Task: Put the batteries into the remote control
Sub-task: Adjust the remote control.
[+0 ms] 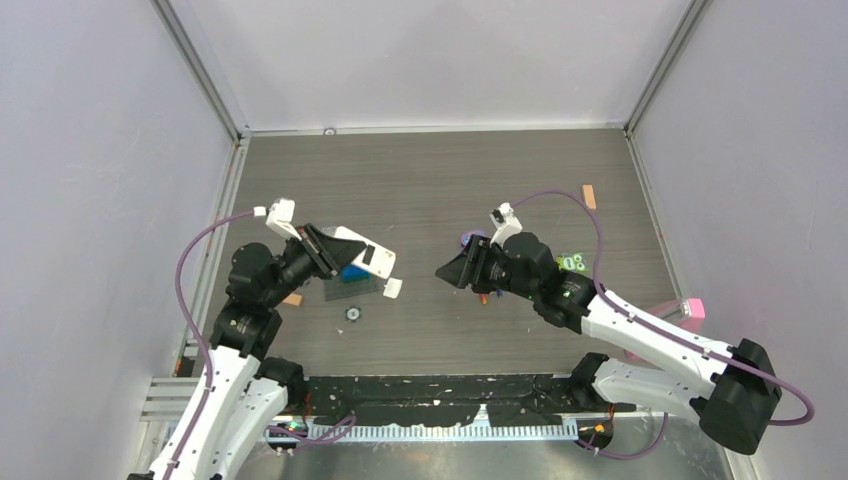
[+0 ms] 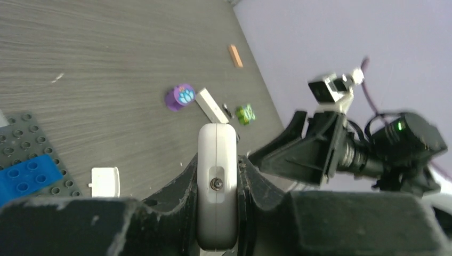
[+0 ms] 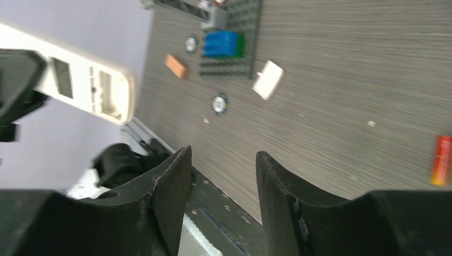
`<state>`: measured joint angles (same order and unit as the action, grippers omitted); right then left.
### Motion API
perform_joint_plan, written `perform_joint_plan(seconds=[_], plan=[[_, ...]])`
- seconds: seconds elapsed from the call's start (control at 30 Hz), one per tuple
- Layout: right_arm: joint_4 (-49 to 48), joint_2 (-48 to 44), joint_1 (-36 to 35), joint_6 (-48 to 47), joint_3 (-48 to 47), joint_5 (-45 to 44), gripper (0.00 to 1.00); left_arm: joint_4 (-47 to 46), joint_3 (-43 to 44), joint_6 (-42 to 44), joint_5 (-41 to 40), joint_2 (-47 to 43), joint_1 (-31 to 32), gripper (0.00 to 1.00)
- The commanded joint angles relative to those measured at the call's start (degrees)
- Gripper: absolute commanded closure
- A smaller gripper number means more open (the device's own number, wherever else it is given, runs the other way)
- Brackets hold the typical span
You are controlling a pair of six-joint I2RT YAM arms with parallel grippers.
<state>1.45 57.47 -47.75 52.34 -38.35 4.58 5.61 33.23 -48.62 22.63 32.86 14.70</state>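
My left gripper (image 1: 338, 252) is shut on the white remote control (image 1: 362, 256) and holds it tilted above the table. In the left wrist view its jaws (image 2: 217, 162) clamp the remote's broad faces. The right wrist view shows the remote (image 3: 88, 85) with its small window and open battery bay facing my right gripper. My right gripper (image 1: 447, 272) hangs open and empty (image 3: 224, 160) a short way to the remote's right. A reddish-orange battery (image 1: 485, 298) lies on the table under the right wrist (image 3: 441, 159). No other battery shows clearly.
A small white cover (image 1: 392, 288) (image 2: 105, 181) lies beside a grey stud plate (image 1: 345, 290) that carries a blue brick (image 3: 221, 44). Scattered around are a purple disc (image 2: 180, 97), a narrow white bar (image 2: 212, 105), a green piece (image 1: 572, 262) and orange blocks (image 1: 590, 196) (image 3: 176, 66).
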Motion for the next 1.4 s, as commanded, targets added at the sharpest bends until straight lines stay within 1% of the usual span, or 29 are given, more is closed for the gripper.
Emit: perform_joint_plan(seconds=[0.0, 0.03, 0.07, 0.1, 0.17, 0.23, 0.27, 0.33, 0.4, 0.57, 0.7, 0.77, 0.87, 1.0, 1.07, 1.1, 1.13, 1.17, 1.2, 1.23, 1.27, 1.3, 1.33, 1.37], plan=[[12.2, -1.3, 0.2, -11.5, -4.9, -2.8, 0.45, 3.1, 3.2, 10.0, 15.4, 1.0, -0.1, 1.00], [11.8, -1.5, 0.2, -14.2, -5.1, -0.3, 0.40, 3.3, 3.2, 10.7, 18.1, 1.3, -0.1, 1.00], [11.4, -1.7, 0.2, -16.6, -5.2, 1.1, 0.37, 3.6, 3.2, 11.5, 20.6, 1.8, -0.2, 1.00], [10.7, -1.8, 0.2, -17.4, -5.3, 3.8, 0.33, 3.9, 3.3, 12.2, 22.5, 1.9, -0.2, 1.00], [9.3, -2.3, 0.2, -19.9, -5.4, 7.6, 0.27, 4.2, 3.3, 13.3, 25.2, 1.9, -0.2, 1.00], [6.3, -2.8, 0.1, -20.8, -4.9, 12.7, 0.23, 3.9, 3.2, 13.8, 27.7, 1.8, -0.2, 1.00], [3.3, -3.0, 0.0, -20.9, -4.3, 16.4, 0.21, 3.5, 3.2, 13.8, 28.9, 1.7, -0.2, 1.00], [-1.4, -3.0, -0.8, -20.9, -3.8, 20.9, 0.19, 3.2, 3.5, 14.0, 30.7, 1.4, -0.2, 1.00], [-4.8, -2.5, -3.0, -21.0, -3.8, 22.8, 0.18, 2.6, 3.8, 14.0, 32.4, 1.1, -0.2, 1.00], [-8.1, 0.3, -6.0, -18.9, -5.2, 21.8, 0.18, 0.7, 3.1, 12.6, 32.7, -1.1, -0.1, 1.00], [-16.4, 1.6, -7.9, -14.1, -4.2, 20.2, 0.18, -5.9, 0.5, 8.2, 34.1, -3.1, -0.1, 1.00], [-18.7, 2.6, -8.8, -12.6, -4.3, 20.3, 0.19, -9.6, -1.1, 5.8, 34.5, -4.0, -0.1, 1.00], [-20.6, 4.2, -10.0, -11.4, -4.5, 20.9, 0.20, -12.2, -1.9, 4.1, 34.3, -4.9, -0.1, 1.00], [-23.6, 6.1, -11.0, -9.4, -4.9, 21.3, 0.24, -14.9, -2.5, 0.8, 33.7, -5.3, -0.1, 1.00], [-25.1, 6.7, -11.4, -8.3, -5.0, 21.1, 0.28, -15.9, -2.4, -0.7, 33.9, -5.3, -0.1, 1.00], [-26.0, 6.9, -11.6, -8.0, -5.0, 20.9, 0.34, -15.9, -2.3, -1.0, 33.8, -5.2, -0.1, 1.00], [-26.6, 7.2, -11.6, -7.4, -5.0, 20.9, 0.37, -15.8, -2.1, -1.1, 33.9, -5.1, -0.1, 1.00], [-27.8, 7.3, -11.6, -7.0, -4.9, 20.6, 0.44, -15.7, -2.0, -1.2, 34.0, -5.0, -0.1, 1.00], [-28.6, 7.7, -11.6, -6.2, -4.5, 20.5, 0.48, -15.8, -1.9, -1.5, 34.1, -4.8, -0.1, 1.00], [-30.3, 7.8, -11.7, -5.7, -4.3, 20.4, 0.56, -16.0, -2.0, -2.0, 34.1, -4.6, -0.1, 1.00], [-31.4, 8.3, -11.7, -4.5, -3.8, 20.1, 0.60, -16.4, -2.1, -2.6, 34.1, -4.3, -0.1, 1.00], [-33.5, 8.5, -11.7, -3.7, -3.5, 19.8, 0.67, -17.0, -2.3, -3.6, 34.1, -4.1, -0.1, 1.00], [-34.6, 9.1, -11.7, -1.8, -2.9, 19.3, 0.70, -17.5, -2.6, -4.4, 33.8, -3.9, -0.1, 1.00], [-36.8, 9.4, -11.7, -0.8, -2.6, 18.9, 0.77, -18.2, -2.8, -5.2, 33.4, -3.7, -0.1, 0.99]])
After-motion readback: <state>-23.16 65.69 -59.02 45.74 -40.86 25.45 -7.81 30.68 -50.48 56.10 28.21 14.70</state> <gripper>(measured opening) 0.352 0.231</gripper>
